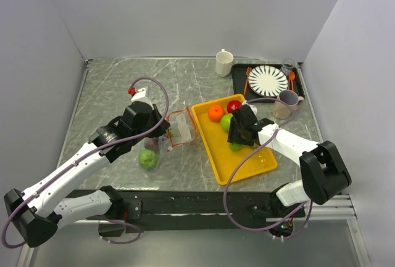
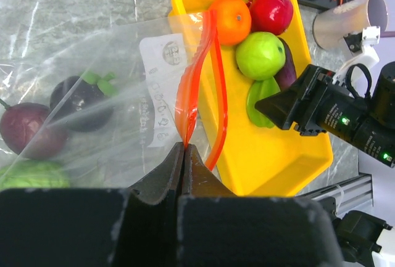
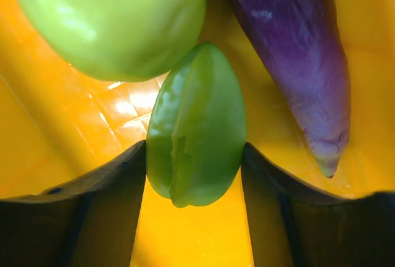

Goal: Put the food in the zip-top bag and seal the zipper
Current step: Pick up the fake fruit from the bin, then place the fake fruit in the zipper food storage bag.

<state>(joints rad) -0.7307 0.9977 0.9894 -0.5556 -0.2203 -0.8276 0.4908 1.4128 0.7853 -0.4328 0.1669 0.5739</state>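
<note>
The clear zip-top bag (image 2: pixel 92 63) lies left of the yellow tray (image 2: pixel 271 162), its mouth facing the tray. My left gripper (image 2: pixel 185 147) is shut on the orange-red zipper (image 2: pixel 213 82), holding the mouth up. Inside the bag lie two dark purple fruits (image 2: pixel 83 100) and a green one (image 2: pixel 34 174). In the tray are an orange fruit (image 2: pixel 230 20), a red one (image 2: pixel 270 12), a round green one (image 3: pixel 111 20) and a long purple piece (image 3: pixel 290 51). My right gripper (image 3: pixel 194 156) is low in the tray, its fingers touching both sides of a ridged green fruit (image 3: pixel 197 131).
A white mug (image 1: pixel 224 63) stands at the back. A black tray (image 1: pixel 239 69) at the back right holds a striped plate (image 1: pixel 268 81) and an orange spoon (image 1: pixel 291 79). A purple cup (image 1: pixel 286 103) lies just behind the right arm.
</note>
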